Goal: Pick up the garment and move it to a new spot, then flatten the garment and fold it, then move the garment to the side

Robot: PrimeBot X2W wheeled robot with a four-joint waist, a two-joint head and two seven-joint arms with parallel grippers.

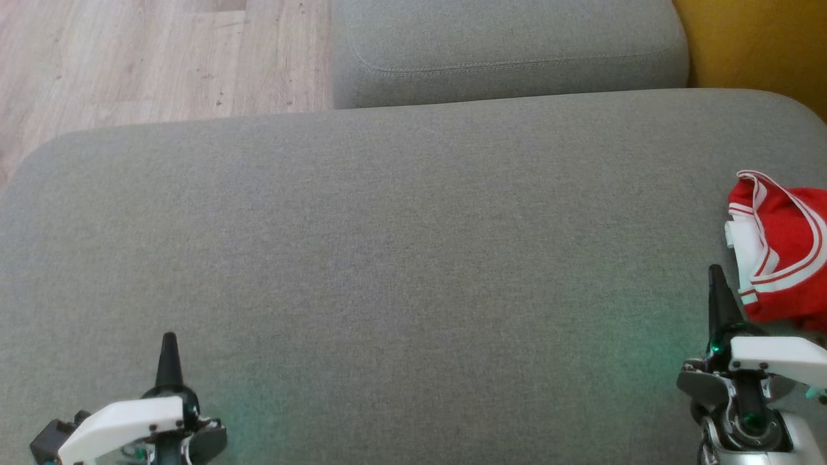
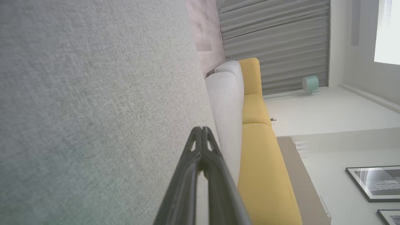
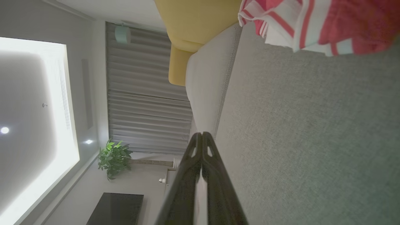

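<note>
Closest to the robot, the left gripper (image 1: 169,342) sits low on the left, over the big grey cushion (image 1: 387,258). Its two dark fingers are pressed together and hold nothing. The right gripper (image 1: 716,274) sits low on the right. Its fingers are pressed together too, with nothing between them.

Just beside the right gripper's tip, a little further on and to the right, lies the garment (image 1: 785,252). It is red with white stripes, and it is bunched up in a heap at the right edge of the cushion. I cannot tell if the tip touches it. The rest of the cushion is flat grey cloth.

Past the big cushion is a second grey cushion (image 1: 504,51), right against its far edge. To the left of that is a pale wood floor (image 1: 129,58). To the right is a yellow sofa (image 1: 762,45).

Far off in the room hang grey curtains (image 2: 275,40). A green plant (image 3: 114,157) stands by them, and framed pictures (image 2: 375,182) hang on a white wall.
</note>
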